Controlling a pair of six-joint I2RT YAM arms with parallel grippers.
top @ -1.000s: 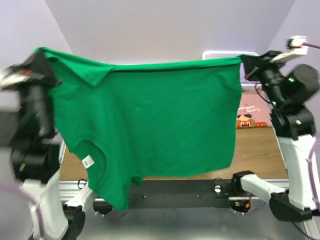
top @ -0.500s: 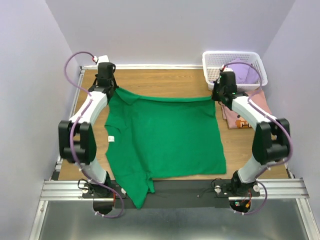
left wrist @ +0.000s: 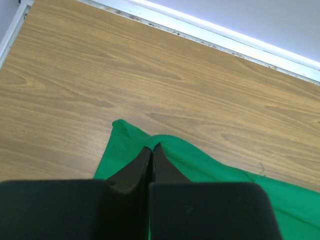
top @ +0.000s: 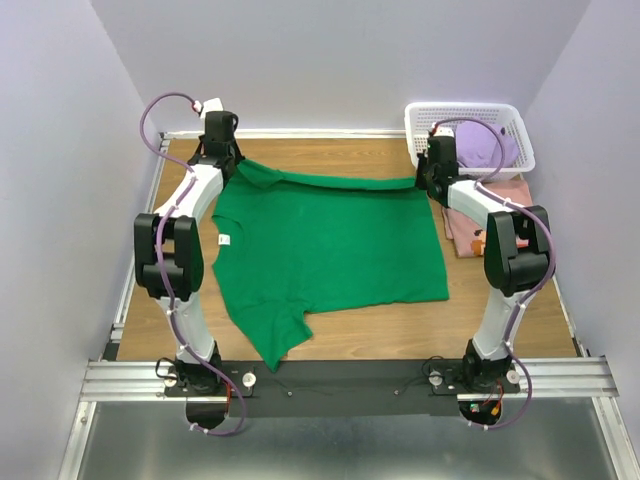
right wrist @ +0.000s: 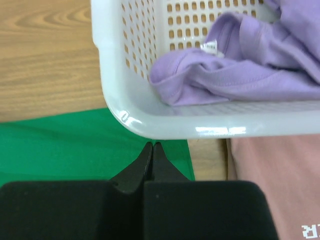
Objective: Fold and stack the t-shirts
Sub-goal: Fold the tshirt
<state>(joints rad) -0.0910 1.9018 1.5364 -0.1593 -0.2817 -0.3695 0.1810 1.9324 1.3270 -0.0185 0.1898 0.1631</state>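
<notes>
Corners of green t-shirt (top: 330,240) sit clamped in left pincer (left wrist: 151,148) and right pincer (right wrist: 151,145).

Green shirt (top: 330,250) flat, pink (right wrist: 272,182) beside, lavender (right wrist: 235,75) bunched

Top view: illumination is bright, even and diffuse, coming from above. The bench (top: 330,330) surface is uniformly lit. The green t-shirt (top: 330,250) renders saturated, with faint creases visible and only a thin, soft shadow along its edges. Focus is sharp out to all four bench corners.

Wrist views: the left fingers (left wrist: 132,172) and right fingers (right wrist: 132,170) appear as near-black, slightly soft masses with little surface detail. The basket (right wrist: 115,100) carries small specular highlights along its lower rim. Wood grain is crisp toward the far edge of the bench.
</notes>
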